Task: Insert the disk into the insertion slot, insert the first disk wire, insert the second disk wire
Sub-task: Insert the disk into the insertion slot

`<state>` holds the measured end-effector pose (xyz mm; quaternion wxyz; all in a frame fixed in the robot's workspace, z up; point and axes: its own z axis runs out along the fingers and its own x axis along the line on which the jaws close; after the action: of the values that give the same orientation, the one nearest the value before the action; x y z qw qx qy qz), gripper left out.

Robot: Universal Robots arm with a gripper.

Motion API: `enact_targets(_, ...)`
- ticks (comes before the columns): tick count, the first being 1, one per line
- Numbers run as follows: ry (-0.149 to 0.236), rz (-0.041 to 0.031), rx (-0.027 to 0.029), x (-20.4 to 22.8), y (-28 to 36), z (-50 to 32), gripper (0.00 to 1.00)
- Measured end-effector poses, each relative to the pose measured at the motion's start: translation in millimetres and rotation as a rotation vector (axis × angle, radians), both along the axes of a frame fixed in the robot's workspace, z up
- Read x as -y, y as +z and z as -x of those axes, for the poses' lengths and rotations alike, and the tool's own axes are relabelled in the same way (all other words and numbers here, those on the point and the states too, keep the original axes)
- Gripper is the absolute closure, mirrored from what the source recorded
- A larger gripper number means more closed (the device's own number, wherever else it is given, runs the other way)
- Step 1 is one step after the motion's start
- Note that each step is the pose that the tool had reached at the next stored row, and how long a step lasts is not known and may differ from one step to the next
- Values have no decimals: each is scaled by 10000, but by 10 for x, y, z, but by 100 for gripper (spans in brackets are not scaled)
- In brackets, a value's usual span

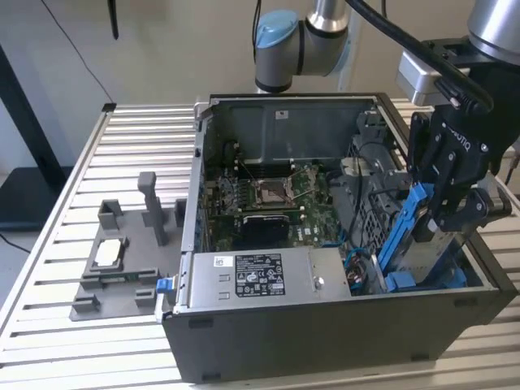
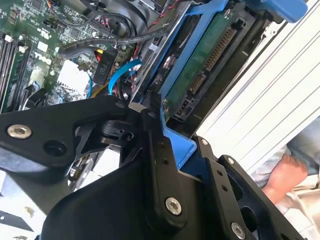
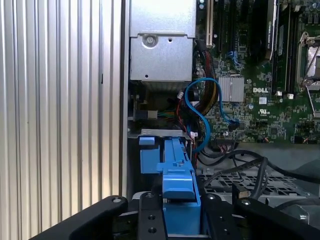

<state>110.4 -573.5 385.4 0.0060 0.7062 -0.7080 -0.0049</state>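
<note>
Blue plastic is what the gripper [image 3: 179, 212] is clamped on: its black fingers [image 3: 150, 215] press either side of the carrier frame of the disk [image 1: 404, 231], a firm grasp from above. In the exterior view the disk stands on edge rather than flat. Its long axis is steep, with the upper end under the gripper leaning toward the exterior view's right and the lower end reaching down into the corner of the computer case [image 1: 325, 341]. The second wrist view shows its green underside and connector row [image 2: 205, 60] facing away from the motherboard. The insertion slot [image 3: 157, 133] lies directly beneath the gripper, along the line of the disk's long axis. I judge the disk to be at the mouth of the slot but not seated. A blue cable [image 3: 200, 115] loops just beside the bay, between it and the motherboard [image 1: 268, 203].
</note>
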Motion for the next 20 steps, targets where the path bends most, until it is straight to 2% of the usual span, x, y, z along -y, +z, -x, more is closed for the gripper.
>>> enact_targets(11, -1, -15, 6, -1, -1, 0, 68)
enact_targets(12, -4, -76, 20, -1, -3, 1, 68)
enact_targets(14, -1, -286, 47, -3, -3, 2, 68)
enact_targets(15, -2, -363, 53, -2, -2, 3, 68)
enact_targets(20, 0, -395, 60, -6, -6, 1, 68)
